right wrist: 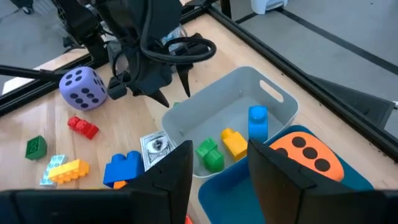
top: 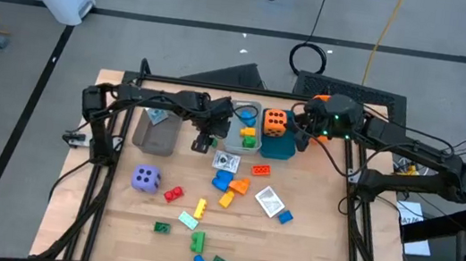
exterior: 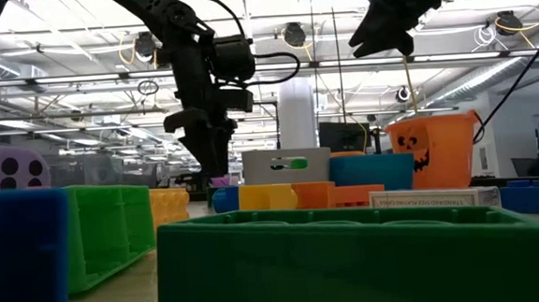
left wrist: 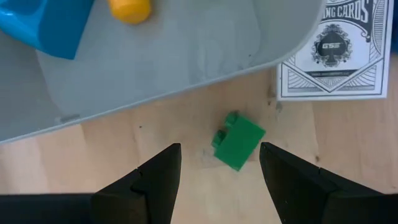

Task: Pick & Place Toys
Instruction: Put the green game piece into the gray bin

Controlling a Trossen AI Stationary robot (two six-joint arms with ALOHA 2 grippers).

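Now picking: left pincer (left wrist: 219, 163) released, poised over green brick (left wrist: 238, 140) lying on table (left wrist: 155, 137) beside grey bin (left wrist: 186, 56). Next: lower, straddle, clench. Right pincer (right wrist: 219, 163) released, empty above bins.

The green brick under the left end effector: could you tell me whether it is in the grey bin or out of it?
Out. The green brick lies on the bare wood beside the grey bin, between the open fingers of the left end effector.
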